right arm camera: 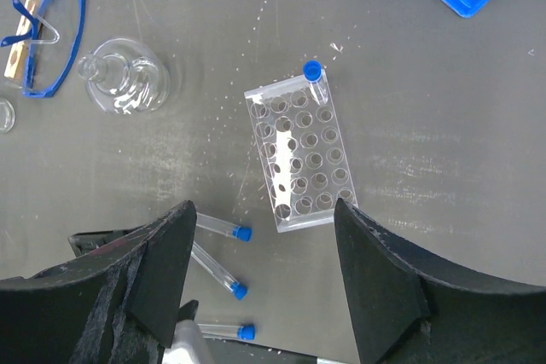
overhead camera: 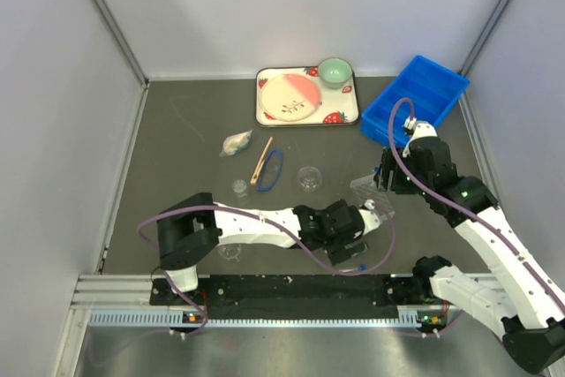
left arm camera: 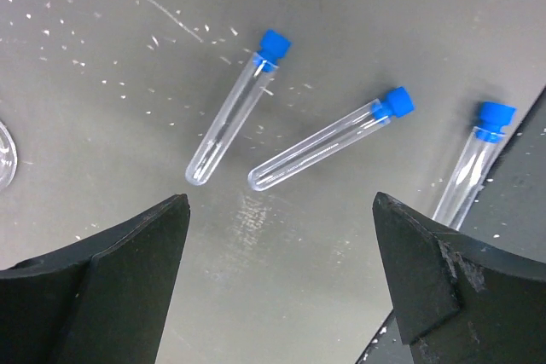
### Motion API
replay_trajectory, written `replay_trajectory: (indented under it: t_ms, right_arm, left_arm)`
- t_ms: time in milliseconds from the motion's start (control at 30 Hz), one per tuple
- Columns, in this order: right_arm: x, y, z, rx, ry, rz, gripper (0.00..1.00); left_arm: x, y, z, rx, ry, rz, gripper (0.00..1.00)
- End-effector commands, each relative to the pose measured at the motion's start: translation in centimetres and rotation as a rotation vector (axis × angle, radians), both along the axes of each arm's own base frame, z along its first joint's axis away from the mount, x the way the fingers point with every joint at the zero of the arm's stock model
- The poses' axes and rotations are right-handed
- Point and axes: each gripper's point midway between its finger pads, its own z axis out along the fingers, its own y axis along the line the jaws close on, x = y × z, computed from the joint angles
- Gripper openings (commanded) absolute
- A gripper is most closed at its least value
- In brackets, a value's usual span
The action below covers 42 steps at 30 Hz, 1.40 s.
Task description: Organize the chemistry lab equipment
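Right wrist only: blue-capped tube [right arm camera: 313, 72] in rack [right arm camera: 299, 159]

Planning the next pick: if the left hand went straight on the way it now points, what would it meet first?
Probably the middle clear blue-capped tube, lying on the dark table. The left hand is open, and the tube lies in the gap between its fingers. Depth is unclear.

3 tubes [left arm camera: 328, 138] lie on the table [overhead camera: 177, 147] before the rack [right arm camera: 299, 155]; a 4th tube [right arm camera: 316, 76] stands in its corner hole.
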Motion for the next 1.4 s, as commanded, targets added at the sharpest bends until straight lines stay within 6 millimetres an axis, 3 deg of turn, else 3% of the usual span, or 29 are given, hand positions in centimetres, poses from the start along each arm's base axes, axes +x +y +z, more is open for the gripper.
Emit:
replay_trajectory:
  t_ms: [0,133,633,1000,1367]
  right_arm:
    - [-0.1,0.4,1.0,0.022,-0.047,0.019,0.67]
    - [-0.2,0.2,1.2,0.019,-0.05,0.014,0.67]
    - [-0.3,-0.4,1.6,0.002,-0.064,0.002,0.67]
    - [-0.1,-0.5,1.0,-0.012,-0.054,-0.001,0.67]
    - [-0.1,-0.4,0.9,-0.015,-0.053,0.004,0.67]
  left_arm:
    - [-0.2,-1.7,3.7,-0.083,-0.023,-0.04,0.93]
    - [0.3,-2.3,4.7,-0.094,-0.053,-0.049,0.93]
    - [4.0,-3.0,2.8,-0.054,-0.09,-0.055,0.93]
    - [5.7,-2.0,0.5,-0.041,-0.065,-0.042,0.92]
    - [5.8,-1.5,-2.3,-0.033,-0.004,-0.04,0.87]
